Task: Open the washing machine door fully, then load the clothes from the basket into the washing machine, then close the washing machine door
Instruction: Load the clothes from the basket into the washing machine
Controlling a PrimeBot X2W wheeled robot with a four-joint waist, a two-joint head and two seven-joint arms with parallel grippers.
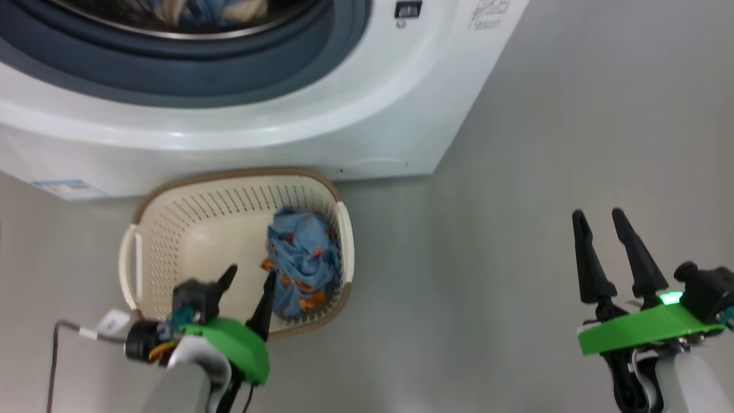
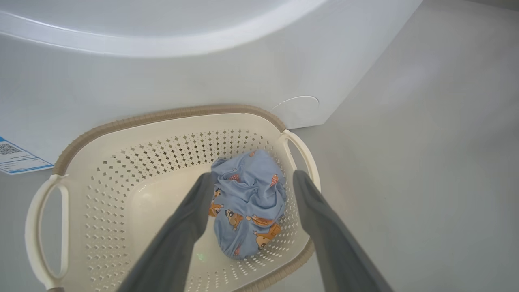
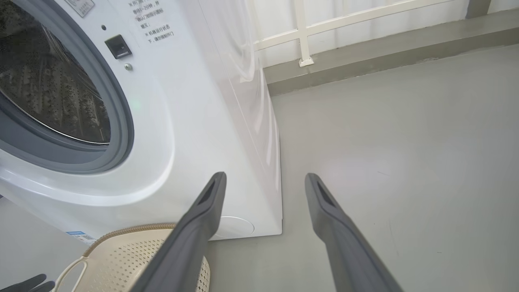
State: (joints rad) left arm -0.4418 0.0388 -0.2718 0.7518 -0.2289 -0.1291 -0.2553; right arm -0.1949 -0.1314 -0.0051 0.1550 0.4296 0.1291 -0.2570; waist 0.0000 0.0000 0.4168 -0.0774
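One crumpled bundle of light blue clothes (image 1: pixel 304 261) is lying in the right half of the basket (image 1: pixel 189 212), at the lower centre of the head view; more blue and cream fabric (image 1: pixel 212 8) is showing inside the drum at the top edge. The basket, with its two cream handles, is sitting on the grey floor (image 1: pixel 516 258) right against the front of the washing machine (image 1: pixel 344 132), whose one blue label (image 1: pixel 63 187) is showing at mid left. The left gripper (image 1: pixel 250 272) is hovering over the basket's near side with its two fingers spread wide, gripping nothing. In the left wrist view its fingers (image 2: pixel 190 211) are framing the bundle (image 2: pixel 247 202); whether they are touching it I cannot tell. The right gripper (image 1: pixel 598 213) is hanging at the lower right over bare floor, well apart from the basket, its two fingers parted and empty
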